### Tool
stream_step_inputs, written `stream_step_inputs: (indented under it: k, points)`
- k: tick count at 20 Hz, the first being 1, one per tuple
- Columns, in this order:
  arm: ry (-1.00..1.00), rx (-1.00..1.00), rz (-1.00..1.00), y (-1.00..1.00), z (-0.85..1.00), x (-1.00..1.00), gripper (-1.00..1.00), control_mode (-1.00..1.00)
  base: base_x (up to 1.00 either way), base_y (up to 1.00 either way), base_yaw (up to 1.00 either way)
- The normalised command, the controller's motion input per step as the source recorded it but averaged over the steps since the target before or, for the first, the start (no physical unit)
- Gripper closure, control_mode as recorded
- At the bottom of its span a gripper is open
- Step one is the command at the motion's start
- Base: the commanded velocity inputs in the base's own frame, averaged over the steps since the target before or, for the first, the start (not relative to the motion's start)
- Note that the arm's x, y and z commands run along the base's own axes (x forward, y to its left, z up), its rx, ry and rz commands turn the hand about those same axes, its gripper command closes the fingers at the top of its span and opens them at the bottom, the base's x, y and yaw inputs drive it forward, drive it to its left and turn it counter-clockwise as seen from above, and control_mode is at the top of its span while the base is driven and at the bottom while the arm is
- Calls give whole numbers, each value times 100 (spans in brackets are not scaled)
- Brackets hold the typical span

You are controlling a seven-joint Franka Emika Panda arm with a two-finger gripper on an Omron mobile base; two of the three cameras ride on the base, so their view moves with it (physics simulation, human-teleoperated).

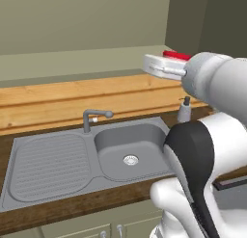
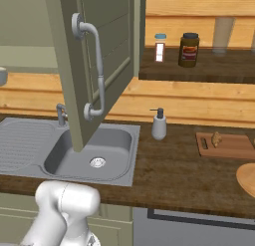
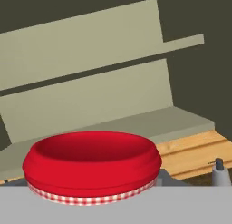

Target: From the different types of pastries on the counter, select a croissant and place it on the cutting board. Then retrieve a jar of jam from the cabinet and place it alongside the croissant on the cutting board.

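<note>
Jar [image 3: 93, 166]: red lid with a checked band under it, close up at the bottom of the hand view — sits right at the hand. In left base view a red sliver [image 1: 176, 55] shows just beyond the white hand, high above the table.
Fingers: hidden behind the jar in hand view, blocked by the wrist in left base view; cannot tell how far open, but they grip the jar.
Cabinet door [image 2: 94, 56]: swung open, curved bar handle [image 2: 92, 65] facing out, hanging over the sink.
Board [image 2: 224, 145]: flat on the table, far right, slot end toward the soap dispenser.
Croissant [image 2: 216, 139]: small, golden — on the board, near its slot end.
Table [image 2: 169, 170]: dark wood grain, runs from the sink to the right.
Sink [image 1: 130, 150]: grey basin with drainboard to its left, tap [image 1: 94, 117] behind.
Soap dispenser [image 2: 159, 124]: upright between sink and board, apart from both.
Shelf [image 2: 199, 70]: carries a dark jar with black lid [image 2: 189, 50] and a small shaker [image 2: 160, 47] beside it.
Plate [image 2: 246, 179]: light wood, at the right edge, near the board.
</note>
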Motion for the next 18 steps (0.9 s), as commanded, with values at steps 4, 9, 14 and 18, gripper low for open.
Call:
stream_step_inputs:
  k: [4, 9, 14, 18]
  points:
    - [0, 0, 12, 0, 0, -100, 100, -100, 0, 0, 0]
    - [0, 0, 2, 0, 1, -100, 100, -100, 0, 0, 0]
    - [1, 0, 0, 0, 35, -99, 100, -100, 0, 0, 0]
    - [0, 0, 0, 0, 35, -71, 100, -100, 0, 0, 0]
